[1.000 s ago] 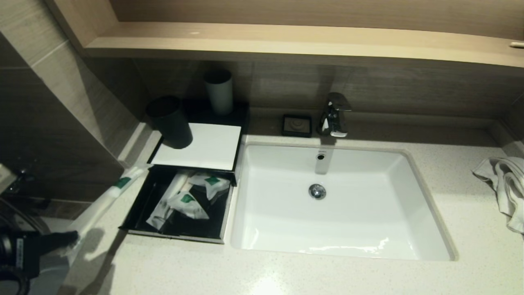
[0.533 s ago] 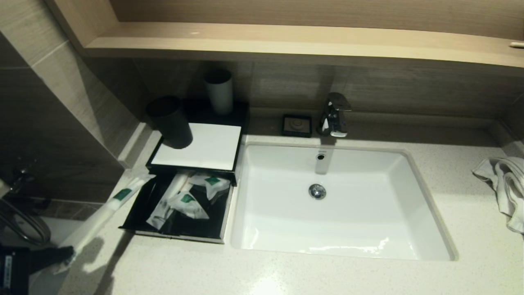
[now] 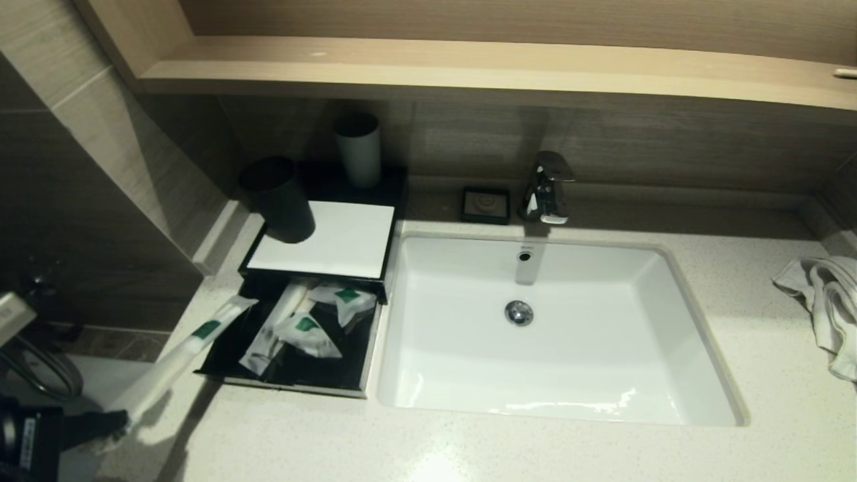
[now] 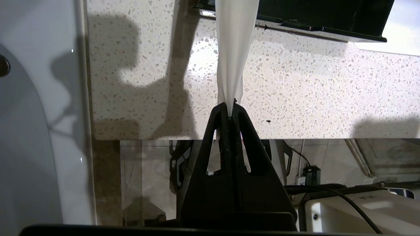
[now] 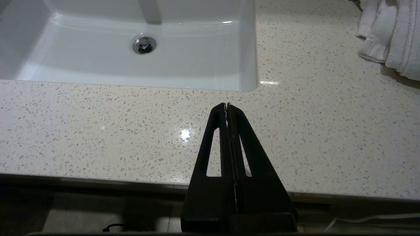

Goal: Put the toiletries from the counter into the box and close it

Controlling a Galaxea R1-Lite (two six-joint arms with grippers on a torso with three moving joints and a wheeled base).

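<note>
Head view, vanity station, contents as they stand.

Item 1: left gripper, at the near left edge of the speckled stone surface. Fingers pressed together on the tail end of a long thin sachet with a green label. The sachet is pinched at one extreme end, so its length slants up and away from the gripper, its free tip reaching over the near left corner of the drawer. Judged reason for the end grip: it lets the far tip be led over the drawer wall before release.

Item 2: black box with white top panel, against the wall left of the sink. Drawer pulled out toward the viewer, presumably left open to receive stock. Inside: several white sachets with green labels, lying loosely overlapped.

Item 3: dark cup, standing on the box's top panel; pale cup behind it.

Item 4: small black soap dish and chrome tap, behind the basin.

Item 5: white towel, crumpled at the far right of the surface.

Item 6: right gripper, seen only in its own wrist view, parked over the surface in front of the sink; fingers together, nothing between them.

Status, judged: last visible sachet in transit; drawer not yet closed.
</note>
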